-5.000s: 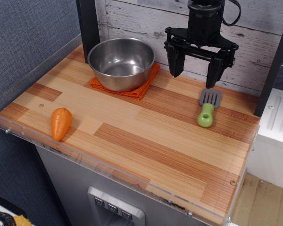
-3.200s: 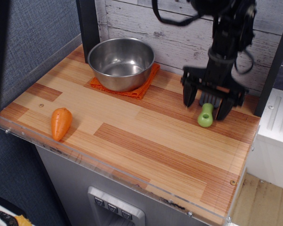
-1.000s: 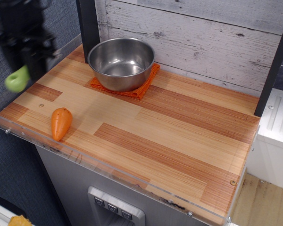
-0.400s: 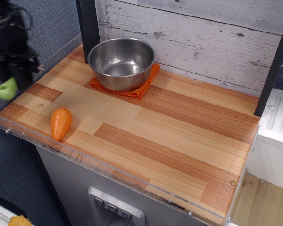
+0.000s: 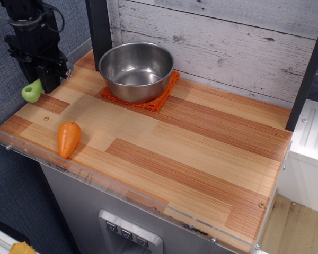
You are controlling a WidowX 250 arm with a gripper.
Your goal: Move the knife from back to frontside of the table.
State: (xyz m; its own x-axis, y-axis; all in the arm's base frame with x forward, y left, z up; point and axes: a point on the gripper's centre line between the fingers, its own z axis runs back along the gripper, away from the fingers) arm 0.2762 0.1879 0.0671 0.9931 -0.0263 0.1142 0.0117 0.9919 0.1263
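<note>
My black gripper (image 5: 41, 78) hangs at the left edge of the striped wooden table (image 5: 201, 153), above its left side. It is shut on the knife (image 5: 32, 91). The knife's lime-green handle shows, sticking out down and to the left below the fingers; the grey head is partly hidden behind the gripper. The knife is held in the air, above the table's left rim and behind the orange carrot (image 5: 68, 138).
A steel bowl (image 5: 136, 70) stands on an orange cloth (image 5: 161, 98) at the back left. A dark post (image 5: 99, 26) rises behind it. A clear acrylic rim (image 5: 122, 198) runs along the front and left edges. A whitewashed plank wall closes the back.
The gripper carried the knife from the back right across to the far left. In the last half second it moved right and back, toward the table's left edge.
</note>
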